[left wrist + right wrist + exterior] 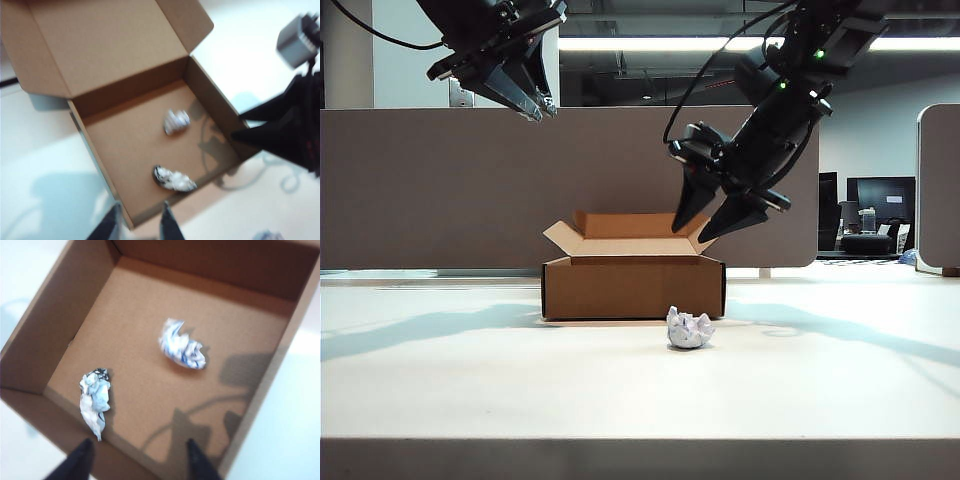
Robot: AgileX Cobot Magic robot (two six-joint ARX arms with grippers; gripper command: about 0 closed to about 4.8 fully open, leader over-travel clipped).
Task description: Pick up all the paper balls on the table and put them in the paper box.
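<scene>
Above paper box [632, 285], right claw [720, 212] agape, empty.

A broad grey fabric partition panel [440, 190] stands along the back edge of the desk. Above it runs a long bright ceiling light strip [650, 44]. Past its right end sit dark computer monitors [885, 195] against a pale wall [890, 130].

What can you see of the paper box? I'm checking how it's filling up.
The paper box is low, brown cardboard, flaps open, standing upright on the table. Two crumpled paper balls lie apart on its floor. A third ball sits on the table in front of it. The open right pincer hangs over its right side, not touching.
</scene>
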